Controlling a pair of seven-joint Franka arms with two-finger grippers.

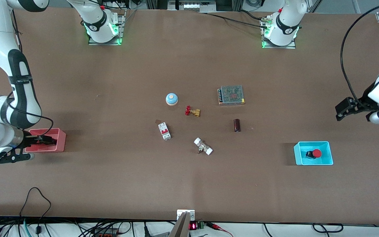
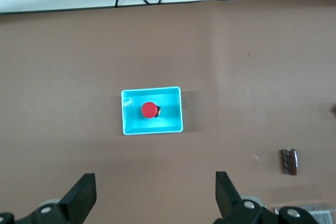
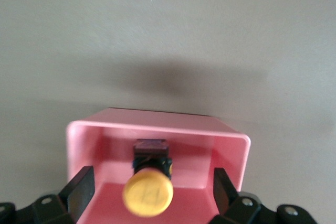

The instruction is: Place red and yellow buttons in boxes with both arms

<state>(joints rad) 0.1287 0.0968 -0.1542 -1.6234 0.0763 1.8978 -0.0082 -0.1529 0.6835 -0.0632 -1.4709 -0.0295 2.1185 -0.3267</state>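
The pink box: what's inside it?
In the pink box lies a yellow button on its black base, below the right claw's open fingers. The floor beneath the button is hidden.

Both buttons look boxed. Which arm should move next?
Right, probably: the right gripper hangs open low over the pink box, clear of the yellow button, and can lift away. The left gripper hangs clear, open.
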